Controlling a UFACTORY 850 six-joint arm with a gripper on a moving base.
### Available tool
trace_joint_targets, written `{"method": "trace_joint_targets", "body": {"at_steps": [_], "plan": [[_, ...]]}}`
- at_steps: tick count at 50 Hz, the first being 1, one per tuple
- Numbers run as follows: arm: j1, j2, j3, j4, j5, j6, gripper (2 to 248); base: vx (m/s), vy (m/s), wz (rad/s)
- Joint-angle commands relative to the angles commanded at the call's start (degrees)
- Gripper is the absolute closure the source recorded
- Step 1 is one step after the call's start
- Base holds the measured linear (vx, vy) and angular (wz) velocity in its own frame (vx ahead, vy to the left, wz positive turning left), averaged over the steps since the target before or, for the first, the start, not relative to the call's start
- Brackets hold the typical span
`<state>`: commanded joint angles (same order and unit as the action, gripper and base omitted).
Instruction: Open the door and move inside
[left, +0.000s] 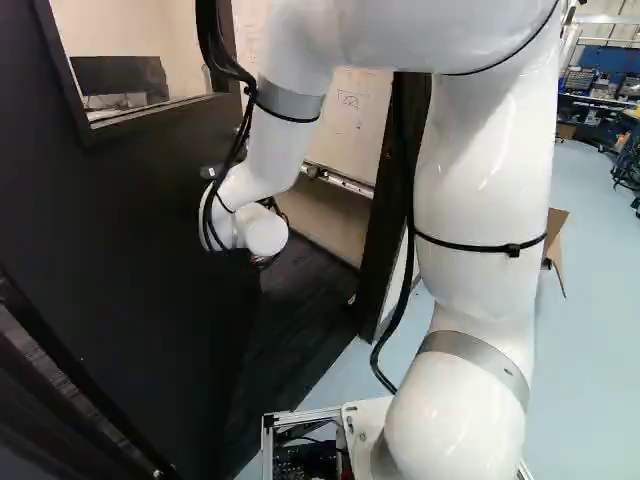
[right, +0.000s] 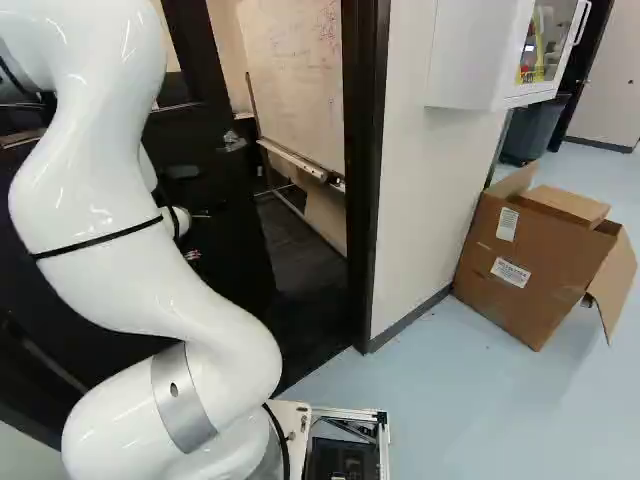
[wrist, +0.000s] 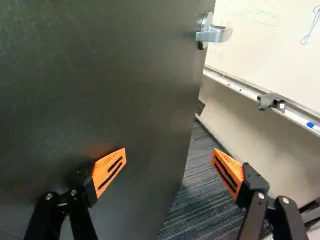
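The black gripper (right: 193, 255) shows only in small part beyond the arm's wrist in the right base view, close to the dark door (right: 238, 225). Seen from the wrist, the gripper (wrist: 169, 165) is open, its orange-padded fingers wide apart with nothing gripped. One finger lies over the door's face (wrist: 100, 85), the other beyond its free edge, over the carpet. The silver lever handle (wrist: 214, 34) sits near that edge, ahead of the gripper and free of it. The door stands ajar, and the doorway's dark post (right: 365, 180) is to its right in the right base view.
Inside the doorway are dark carpet (wrist: 200, 200) and a whiteboard (right: 295, 80) with a tray along its foot. Right of the post in the right base view come a white wall (right: 415, 200), a wall cabinet (right: 480, 50) and an opened cardboard box (right: 530, 260) on the floor.
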<state>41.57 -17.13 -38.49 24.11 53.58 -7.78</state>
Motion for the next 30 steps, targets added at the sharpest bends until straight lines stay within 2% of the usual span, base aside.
{"method": "trace_joint_targets", "body": {"at_steps": [30], "plan": [[2.4,-5.3,-6.6,0.0,0.6,0.0,3,0.0,0.0,0.0]]}}
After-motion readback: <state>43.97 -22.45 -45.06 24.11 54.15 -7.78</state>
